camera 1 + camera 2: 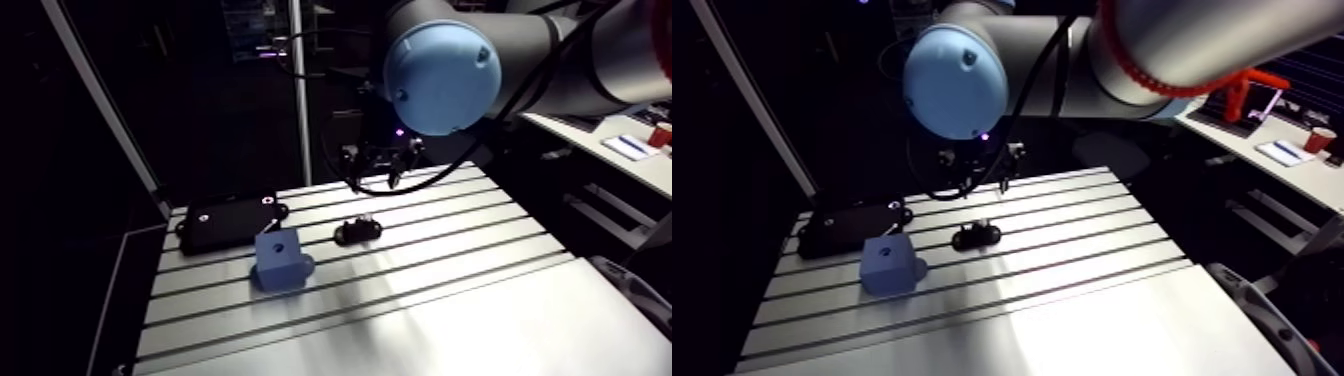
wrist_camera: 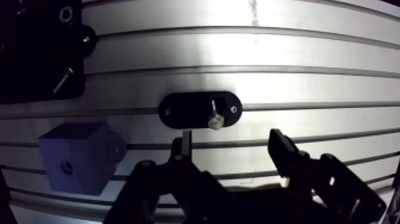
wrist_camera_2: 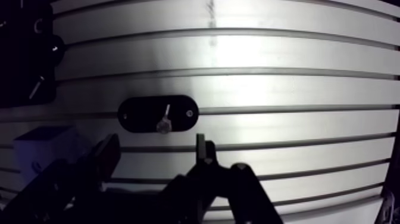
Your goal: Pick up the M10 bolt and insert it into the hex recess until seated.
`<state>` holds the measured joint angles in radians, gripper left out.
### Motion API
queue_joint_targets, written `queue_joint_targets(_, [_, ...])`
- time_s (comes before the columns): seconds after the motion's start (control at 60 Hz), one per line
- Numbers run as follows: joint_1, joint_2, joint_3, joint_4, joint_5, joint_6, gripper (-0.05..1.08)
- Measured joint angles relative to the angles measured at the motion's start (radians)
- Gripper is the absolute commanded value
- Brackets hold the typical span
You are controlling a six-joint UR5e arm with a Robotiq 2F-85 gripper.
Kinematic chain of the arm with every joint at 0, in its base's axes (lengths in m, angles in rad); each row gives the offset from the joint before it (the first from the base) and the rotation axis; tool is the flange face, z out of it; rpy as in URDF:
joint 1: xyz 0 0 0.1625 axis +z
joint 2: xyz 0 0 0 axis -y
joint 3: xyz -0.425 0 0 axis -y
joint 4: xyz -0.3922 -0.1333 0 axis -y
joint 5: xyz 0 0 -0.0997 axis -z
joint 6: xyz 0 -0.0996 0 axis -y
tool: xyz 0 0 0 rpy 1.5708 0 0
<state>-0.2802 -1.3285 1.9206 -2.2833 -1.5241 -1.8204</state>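
A silver bolt (image 2: 213,118) stands upright in a small black oval holder (image 2: 178,111) on the slotted table (image 2: 309,83). In the wrist view my gripper (image 2: 232,152) hovers above the table just short of the holder, open, with nothing between its fingers (image 2: 182,150). The bolt lies a little ahead of the gap. A blue block (image 2: 77,156) with a small hole in one face sits beside the left finger. In the arm view the gripper (image 1: 385,165) hangs over the table, near the holder (image 1: 358,230) and the blue block (image 1: 280,258).
A flat black plate (image 1: 230,222) with screws and a small hole lies at the far left of the table, behind the blue block. The table's front half (image 1: 420,330) is bare slotted aluminium. The far and left edges drop into darkness.
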Motion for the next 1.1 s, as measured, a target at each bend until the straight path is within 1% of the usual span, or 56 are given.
queue_joint_targets(0.217, [0.007, 0.018, 0.004, -0.022, -0.001, 0.0, 0.39])
queue_joint_targets(0.25, [0.008, 0.02, 0.005, -0.025, -0.001, -0.001, 0.41])
queue_joint_targets(0.433, [0.014, 0.024, 0.012, -0.039, -0.001, -0.001, 0.42])
queue_joint_targets(0.467, [0.014, 0.024, 0.014, -0.04, -0.001, -0.001, 0.44])
queue_joint_targets(0.567, [0.015, 0.027, 0.017, -0.045, -0.002, -0.002, 0.44])
queue_joint_targets(0.667, [0.016, 0.03, 0.021, -0.049, -0.006, -0.002, 0.47])
queue_joint_targets(0.867, [0.016, 0.037, 0.028, -0.061, -0.016, -0.004, 0.49])
queue_joint_targets(1.05, [0.016, 0.044, 0.032, -0.07, -0.019, -0.005, 0.51])
queue_joint_targets(1.1, [0.016, 0.046, 0.032, -0.071, -0.019, -0.006, 0.53])
